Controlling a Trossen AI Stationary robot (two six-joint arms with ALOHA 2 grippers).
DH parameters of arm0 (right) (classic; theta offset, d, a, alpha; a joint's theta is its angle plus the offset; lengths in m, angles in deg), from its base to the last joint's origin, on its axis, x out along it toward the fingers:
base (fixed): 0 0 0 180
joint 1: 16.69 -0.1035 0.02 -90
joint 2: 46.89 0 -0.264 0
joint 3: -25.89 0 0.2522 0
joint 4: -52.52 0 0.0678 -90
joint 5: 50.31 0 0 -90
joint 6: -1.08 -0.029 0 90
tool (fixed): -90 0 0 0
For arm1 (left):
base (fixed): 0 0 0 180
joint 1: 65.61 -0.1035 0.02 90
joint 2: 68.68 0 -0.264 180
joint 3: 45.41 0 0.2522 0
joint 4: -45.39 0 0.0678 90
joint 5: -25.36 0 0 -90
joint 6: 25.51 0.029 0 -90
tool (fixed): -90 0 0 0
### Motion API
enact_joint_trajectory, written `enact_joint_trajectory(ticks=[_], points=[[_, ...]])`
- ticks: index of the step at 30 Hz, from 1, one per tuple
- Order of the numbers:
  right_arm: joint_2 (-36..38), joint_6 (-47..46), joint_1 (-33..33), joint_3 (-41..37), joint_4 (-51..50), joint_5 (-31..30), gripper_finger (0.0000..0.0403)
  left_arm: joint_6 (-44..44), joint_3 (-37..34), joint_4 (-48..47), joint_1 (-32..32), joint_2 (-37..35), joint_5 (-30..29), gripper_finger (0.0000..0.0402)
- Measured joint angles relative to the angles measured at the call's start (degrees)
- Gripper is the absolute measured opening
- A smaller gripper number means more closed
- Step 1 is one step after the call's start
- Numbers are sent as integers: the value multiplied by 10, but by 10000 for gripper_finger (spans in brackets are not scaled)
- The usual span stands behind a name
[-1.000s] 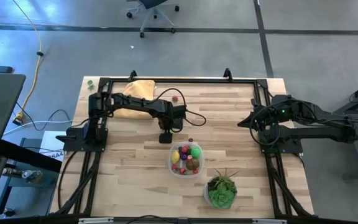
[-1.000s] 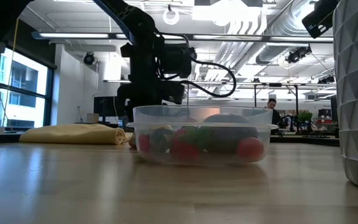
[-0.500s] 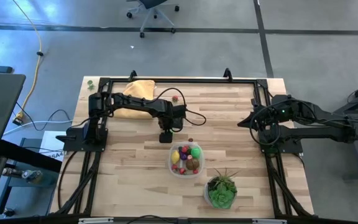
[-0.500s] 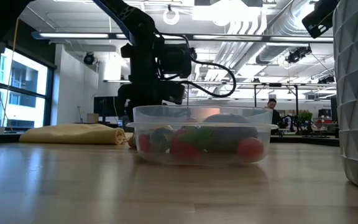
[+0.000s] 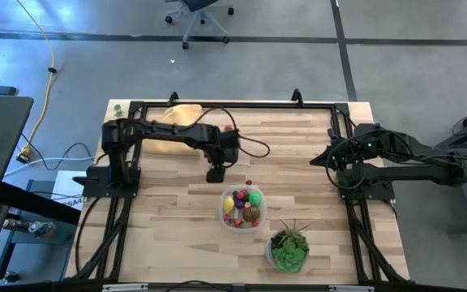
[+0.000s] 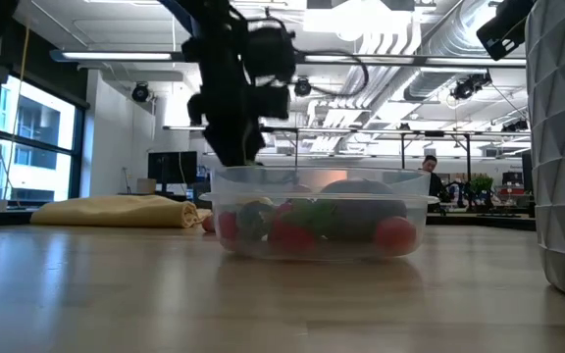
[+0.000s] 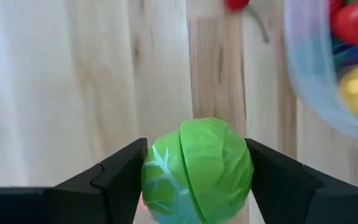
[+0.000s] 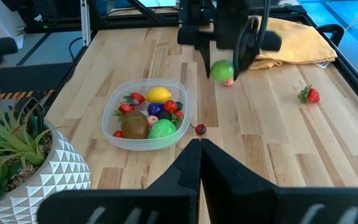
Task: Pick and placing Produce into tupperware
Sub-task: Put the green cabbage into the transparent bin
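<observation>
My left gripper [image 5: 216,173] hangs over the table just beyond the tupperware's far left side, shut on a round bright green toy vegetable [image 7: 197,171], which also shows in the right wrist view [image 8: 222,70]. The tupperware [image 5: 242,208] is a clear round container on the table holding several small produce pieces, red, yellow, green, brown and purple. A toy strawberry [image 8: 309,94] and a small dark red piece [image 8: 200,129] lie loose on the wood. My right gripper [image 8: 199,146] waits shut at the table's right side, holding nothing. My left gripper pinches the green vegetable between its two fingers [image 7: 120,177], which press on opposite sides of the ball at its widest part [image 7: 154,168]. The fingers come from above, pointing steeply down. The vegetable is lifted clear of the table.
A white faceted pot with a leafy green plant [image 5: 289,247] stands close to the tupperware's near right side. A crumpled yellow cloth [image 5: 177,122] lies at the far left. Black frame rails [image 5: 233,105] run along the table's edges.
My left gripper has risen from low over the table behind the tupperware and shifted slightly toward the far edge. My right arm has kept still.
</observation>
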Motion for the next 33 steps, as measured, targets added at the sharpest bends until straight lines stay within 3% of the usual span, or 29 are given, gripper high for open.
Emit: enact_joint_trajectory(ticks=[7, 16, 23, 33], points=[[0, -1, 0, 0, 0, 0, 0, 58, 0, 5, 9, -84, -5, 248], [0, 0, 0, 0, 0, 0, 0, 110, 1, 35, 88, -167, -39, 248], [0, -1, 0, 0, 0, 0, 0, 94, 1, 86, 167, -145, -73, 248], [0, 0, 0, 0, 0, 0, 0, 81, 1, 150, 234, -45, -56, 248]])
